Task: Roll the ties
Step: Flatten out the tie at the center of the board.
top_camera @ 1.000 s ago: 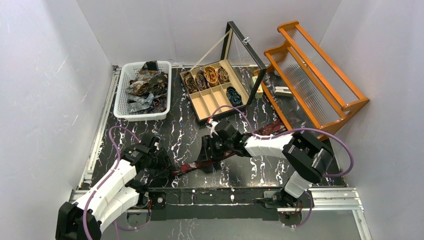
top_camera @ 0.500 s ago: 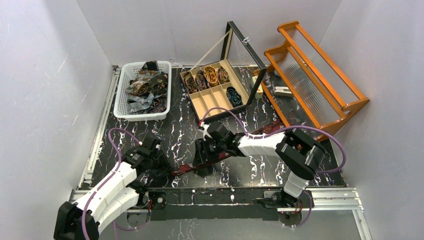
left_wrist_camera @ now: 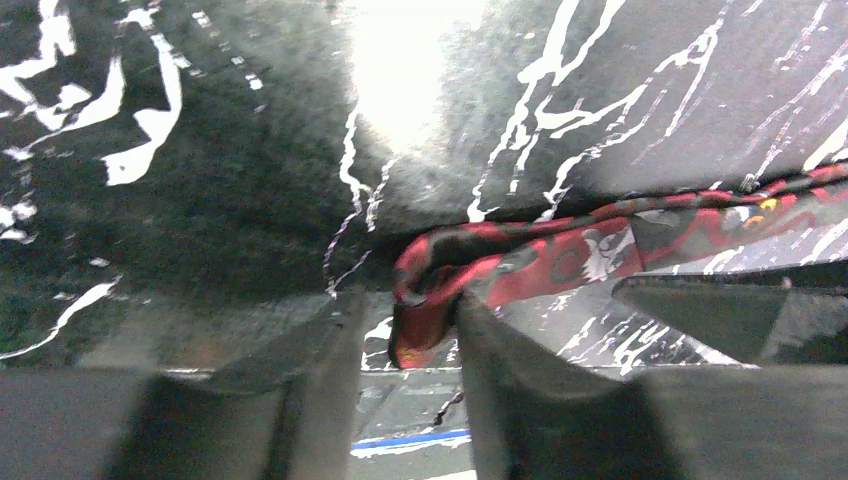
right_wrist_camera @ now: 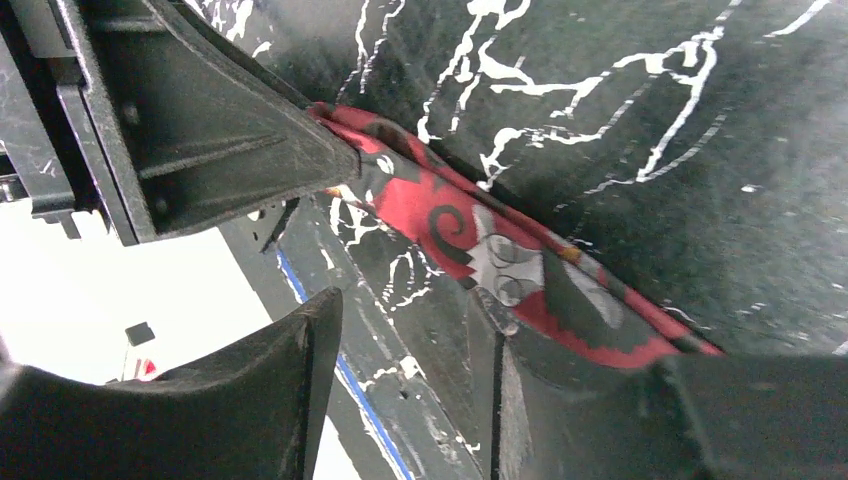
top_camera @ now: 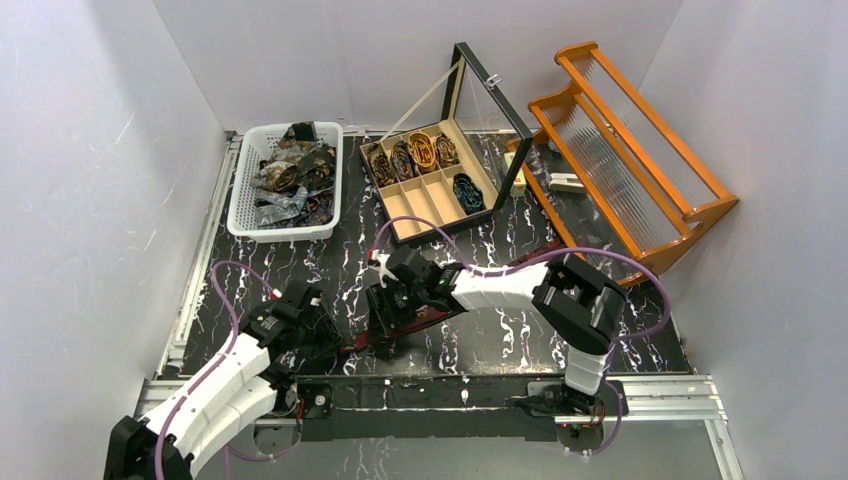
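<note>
A red and dark patterned tie (top_camera: 350, 346) lies as a long strip across the black marbled table, running right toward the orange rack. Its near end (left_wrist_camera: 430, 300) is curled over and stands between the fingers of my left gripper (left_wrist_camera: 410, 305). It rests against the right finger (left_wrist_camera: 490, 370), with a gap to the left one. My right gripper (right_wrist_camera: 405, 300) is open just right of the left one. One finger (right_wrist_camera: 500, 350) lies over the tie (right_wrist_camera: 470, 240), and nothing sits between the jaws. Each wrist view shows the other gripper's finger close by.
A white basket (top_camera: 285, 232) of loose ties stands at the back left. An open wooden box (top_camera: 420, 205) holds several coiled ties (top_camera: 422, 150) in its compartments. An orange rack (top_camera: 640, 150) leans at the right. The table's near edge and rail run directly below both grippers.
The right gripper has slid left along the tie toward the left gripper. The left gripper has narrowed its jaws around the tie's curled end and shifted slightly.
</note>
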Robot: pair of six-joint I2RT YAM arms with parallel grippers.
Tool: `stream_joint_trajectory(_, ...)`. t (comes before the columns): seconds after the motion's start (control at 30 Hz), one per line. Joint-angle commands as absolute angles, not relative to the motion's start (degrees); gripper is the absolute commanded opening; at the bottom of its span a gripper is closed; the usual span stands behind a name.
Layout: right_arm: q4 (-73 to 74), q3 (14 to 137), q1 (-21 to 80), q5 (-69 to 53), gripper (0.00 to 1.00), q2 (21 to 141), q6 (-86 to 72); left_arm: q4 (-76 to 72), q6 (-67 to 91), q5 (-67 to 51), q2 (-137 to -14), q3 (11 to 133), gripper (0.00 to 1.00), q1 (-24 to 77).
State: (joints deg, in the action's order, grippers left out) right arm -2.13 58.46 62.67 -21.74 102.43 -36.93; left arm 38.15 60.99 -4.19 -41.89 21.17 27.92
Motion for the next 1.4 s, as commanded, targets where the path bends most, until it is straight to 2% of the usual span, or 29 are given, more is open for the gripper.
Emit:
stream_joint_trajectory(0.0, -0.19, 63.59, 64.7, -22.1, 0.54, 104.52, -35.26, 46.71, 61.04, 0.13, -39.62, 23.99, 0.41, 28.21)
stream_joint_trajectory(0.2, -0.14, 69.32, 67.54, -22.79, 0.4, 108.77, -35.11, 53.32, 61.25, 5.19, -37.89, 28.72, 0.43, 28.22)
stream_joint_trajectory(0.57, 3.9, 77.4, 70.56, -21.68, 0.28, 118.55, -36.23, 58.41, 62.6, 10.71, -36.58, 33.51, 0.39, 28.21)
stream_joint_trajectory(0.83, 8.52, 79.66, 70.59, -21.47, 0.27, 122.55, -37.71, 58.54, 63.46, 10.81, -34.25, 32.52, 0.39, 28.21)
stream_joint_trajectory(1.03, 7.46, 80.3, 70.43, -20.87, 0.31, 116.86, -36.68, 58.36, 63.28, 10.8, -34.65, 32.52, 0.4, 28.21)
stream_joint_trajectory(1.23, 1.7, 74.76, 69.44, -17.57, 0.32, 109.46, -38.88, 57.72, 63.37, 11.1, -34.68, 32.5, 0.4, 28.21)
stream_joint_trajectory(1.37, 2.17, 75.65, 69.3, -18.17, 0.31, 111.09, -39.02, 57.4, 63.3, 11.07, -34.92, 32.67, 0.4, 28.21)
